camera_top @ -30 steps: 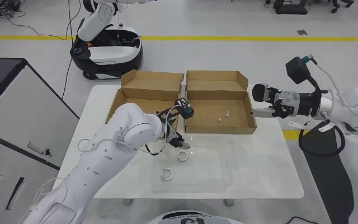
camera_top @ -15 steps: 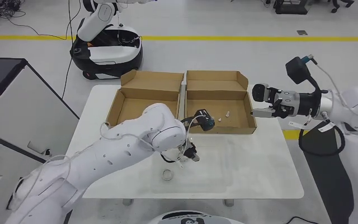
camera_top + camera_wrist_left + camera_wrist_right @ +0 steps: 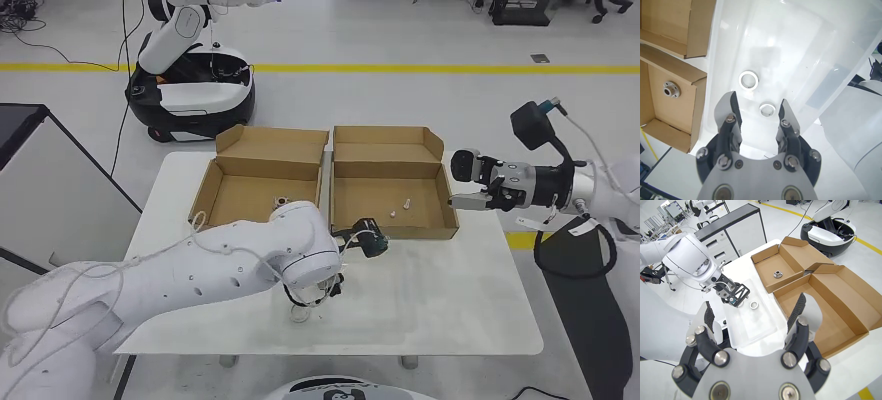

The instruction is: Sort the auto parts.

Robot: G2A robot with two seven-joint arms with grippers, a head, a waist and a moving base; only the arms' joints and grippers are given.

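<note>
A small silver metal ring (image 3: 767, 108) lies flat in a shallow clear plastic tray (image 3: 810, 56), directly under the left gripper (image 3: 758, 102), whose toothed fingers stand spread wide on either side of it, holding nothing. A clean pick likely calls for a straight descent, pads closing evenly across the ring's outer edge, short of the tray floor and clear of the larger silver ring (image 3: 748, 81) near it in the same tray. The left brown cardboard box (image 3: 245, 195) holds a flanged silver hub (image 3: 669, 91). The right brown cardboard box (image 3: 420, 195) holds what appear to be small pale fasteners (image 3: 396, 210), too small to identify. The right gripper (image 3: 460, 184) hangs high over the right part of the white table (image 3: 450, 300), jaws apart and empty.
</note>
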